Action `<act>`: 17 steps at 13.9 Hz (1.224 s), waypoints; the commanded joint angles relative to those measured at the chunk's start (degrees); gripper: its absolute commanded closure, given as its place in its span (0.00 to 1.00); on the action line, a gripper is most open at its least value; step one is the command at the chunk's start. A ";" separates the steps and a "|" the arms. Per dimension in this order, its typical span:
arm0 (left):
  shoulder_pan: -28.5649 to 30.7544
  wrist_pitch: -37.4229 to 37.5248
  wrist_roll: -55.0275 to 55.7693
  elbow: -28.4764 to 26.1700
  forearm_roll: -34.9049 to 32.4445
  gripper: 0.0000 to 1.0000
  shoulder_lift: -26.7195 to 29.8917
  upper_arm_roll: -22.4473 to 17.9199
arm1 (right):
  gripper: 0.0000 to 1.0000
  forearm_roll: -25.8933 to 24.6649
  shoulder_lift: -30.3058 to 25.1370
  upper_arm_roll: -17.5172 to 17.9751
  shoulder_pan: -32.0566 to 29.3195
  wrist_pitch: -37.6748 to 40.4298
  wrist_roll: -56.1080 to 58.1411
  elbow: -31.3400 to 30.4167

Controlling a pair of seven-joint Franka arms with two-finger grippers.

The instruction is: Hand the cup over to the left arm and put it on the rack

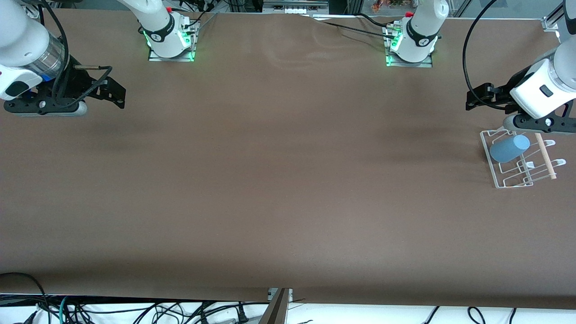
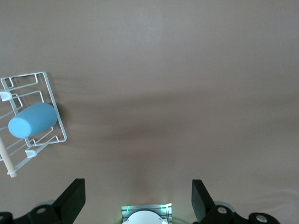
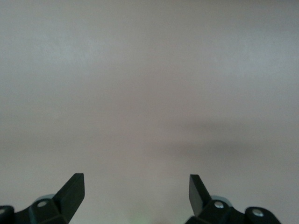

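The cup (image 1: 509, 148) lies on the rack (image 1: 499, 176); placing looks done. My left gripper (image 2: 138, 198) hangs released above the table beside it, my right gripper (image 3: 136, 193) waits released. Next I only retreat.

light-blue cup (image 1: 509, 149) on its side, on white rack (image 1: 497, 179)

A light-blue cup (image 1: 509, 148) lies on its side in the white wire rack (image 1: 501, 177) at the left arm's end of the brown table (image 1: 279, 180). The left gripper (image 1: 477, 96) hangs high beside the rack; the right gripper (image 1: 114, 92) waits over the table's other end.
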State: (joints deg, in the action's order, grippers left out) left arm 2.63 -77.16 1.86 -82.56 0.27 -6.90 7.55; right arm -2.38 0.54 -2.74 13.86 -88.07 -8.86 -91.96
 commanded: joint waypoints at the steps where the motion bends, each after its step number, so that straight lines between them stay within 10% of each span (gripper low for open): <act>1: -4.63 1.31 0.25 -0.32 0.07 0.00 1.62 -6.55 | 0.01 -0.61 0.43 -0.15 -0.58 3.34 0.25 1.52; 17: -6.23 1.31 0.43 -0.94 3.33 0.00 2.15 -9.13 | 0.01 -0.43 1.75 0.11 -0.59 3.78 -0.46 2.84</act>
State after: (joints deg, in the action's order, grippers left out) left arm -3.22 -76.21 1.87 -84.49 2.29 -4.43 -1.34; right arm -2.40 1.95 -3.19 13.06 -84.75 -8.91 -90.79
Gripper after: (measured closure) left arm 0.000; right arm 0.009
